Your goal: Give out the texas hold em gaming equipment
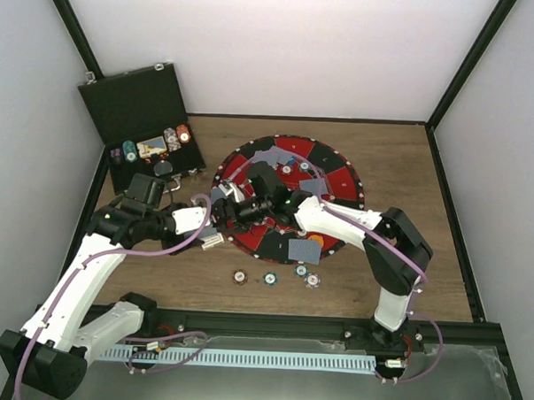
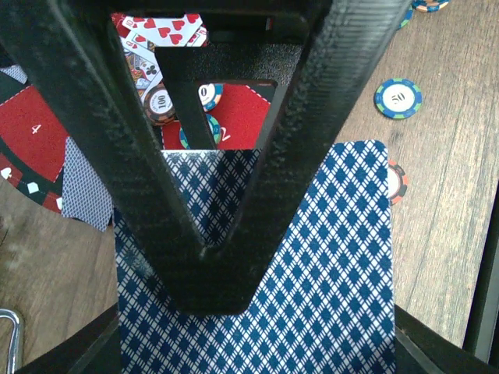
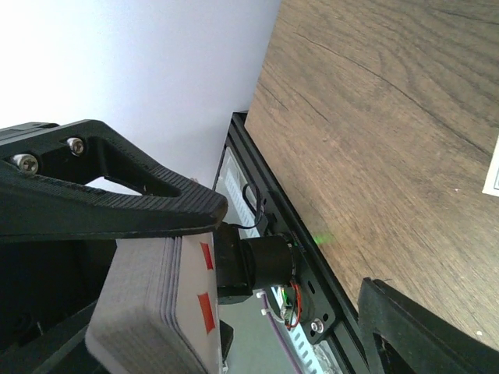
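My left gripper (image 1: 197, 231) is shut across the width of a deck of blue-diamond-backed cards (image 2: 327, 273) and holds it over the left part of the round mat (image 1: 343, 181). My right gripper (image 1: 253, 204) meets it there. In the right wrist view the jaws stand wide apart (image 3: 296, 249), and the upper finger (image 3: 117, 206) rests against the deck (image 3: 132, 312), whose bottom card shows red diamonds. That finger lies over the card back in the left wrist view. Several chips (image 1: 270, 277) lie in a row on the wood in front of the mat. Face-down cards (image 1: 305, 249) lie on the mat.
The black hinged case (image 1: 142, 115) stands open at the back left with chips and cards inside. Chips (image 2: 160, 105) and face-up cards (image 2: 160, 31) lie on the mat below the deck. A teal chip (image 2: 398, 99) lies on the wood beside it. The black frame rail (image 3: 257, 195) runs along the table edge.
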`<action>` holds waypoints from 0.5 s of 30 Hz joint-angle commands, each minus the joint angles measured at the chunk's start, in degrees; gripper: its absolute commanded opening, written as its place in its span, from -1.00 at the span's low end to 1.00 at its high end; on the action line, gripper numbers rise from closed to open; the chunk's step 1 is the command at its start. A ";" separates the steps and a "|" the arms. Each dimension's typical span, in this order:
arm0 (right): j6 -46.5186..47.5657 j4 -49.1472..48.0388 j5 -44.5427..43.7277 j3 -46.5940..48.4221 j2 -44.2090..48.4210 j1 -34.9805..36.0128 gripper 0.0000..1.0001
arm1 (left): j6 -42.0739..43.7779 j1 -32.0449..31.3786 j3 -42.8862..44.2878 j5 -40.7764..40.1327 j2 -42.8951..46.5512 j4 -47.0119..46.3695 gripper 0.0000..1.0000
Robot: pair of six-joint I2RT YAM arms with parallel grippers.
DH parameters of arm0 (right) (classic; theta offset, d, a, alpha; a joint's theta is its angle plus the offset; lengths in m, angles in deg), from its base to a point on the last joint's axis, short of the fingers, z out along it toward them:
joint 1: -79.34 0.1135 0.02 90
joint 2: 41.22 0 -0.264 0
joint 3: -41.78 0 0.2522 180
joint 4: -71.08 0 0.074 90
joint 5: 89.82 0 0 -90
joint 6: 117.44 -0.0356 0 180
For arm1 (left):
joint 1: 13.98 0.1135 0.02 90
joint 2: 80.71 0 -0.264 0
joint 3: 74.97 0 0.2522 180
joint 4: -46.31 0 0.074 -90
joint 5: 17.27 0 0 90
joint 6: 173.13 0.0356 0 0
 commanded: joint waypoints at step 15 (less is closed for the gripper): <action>-1.84 -6.35 5.15 -3.76 -1.57 -2.64 0.28 | 1.04 -0.21 -0.54 0.14 1.06 -0.99 -0.61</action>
